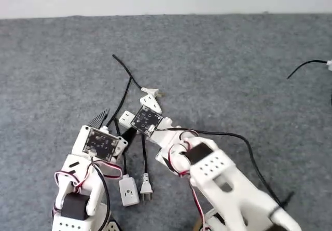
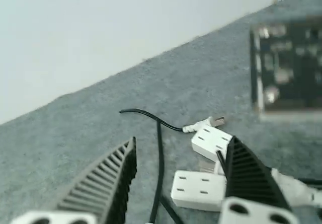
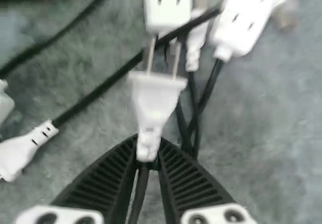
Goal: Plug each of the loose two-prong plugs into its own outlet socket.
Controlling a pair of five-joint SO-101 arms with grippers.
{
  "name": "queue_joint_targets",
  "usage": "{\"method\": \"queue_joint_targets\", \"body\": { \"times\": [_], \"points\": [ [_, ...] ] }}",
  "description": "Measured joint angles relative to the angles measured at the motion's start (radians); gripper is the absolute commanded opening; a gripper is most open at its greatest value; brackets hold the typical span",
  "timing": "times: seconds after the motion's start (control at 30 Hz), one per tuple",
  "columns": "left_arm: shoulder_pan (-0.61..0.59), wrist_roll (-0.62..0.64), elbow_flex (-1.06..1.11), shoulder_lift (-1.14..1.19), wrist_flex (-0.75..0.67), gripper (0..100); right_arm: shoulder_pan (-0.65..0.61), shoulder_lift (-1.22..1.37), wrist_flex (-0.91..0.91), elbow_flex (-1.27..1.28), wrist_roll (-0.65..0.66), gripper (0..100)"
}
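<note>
My right gripper (image 3: 147, 151) is shut on the rear of a white two-prong plug (image 3: 152, 95). Its prongs point at a white outlet socket (image 3: 167, 2), their tips just short of its slots. In the high view that socket (image 1: 126, 119) lies beside the right gripper (image 1: 164, 146), partly under its wrist board. A second socket (image 3: 245, 17) (image 1: 150, 102) lies next to it, with another plug (image 1: 150, 91) just beyond. My left gripper (image 2: 183, 143) (image 1: 104, 118) stands open over the carpet, nothing between its fingers, short of the two sockets (image 2: 198, 189) (image 2: 211, 141).
A third socket (image 1: 128, 189) and a loose plug (image 1: 147, 185) lie between the arm bases near the front. Black cords (image 1: 124, 93) run across the grey carpet (image 1: 233, 70). Another cord end (image 1: 311, 64) lies at the far right.
</note>
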Motion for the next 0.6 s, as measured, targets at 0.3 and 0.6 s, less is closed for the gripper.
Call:
{"method": "queue_joint_targets", "body": {
  "times": [0.3,0.6],
  "points": [
    [-0.025,0.0,0.0,0.0,-0.009,28,0.014,0.224,-0.089,-0.011,-0.002,14.6],
    [-0.026,0.0,0.0,0.0,-0.009,28,0.015,0.23,-0.094,-0.011,-0.002,26.2]
  ]
}}
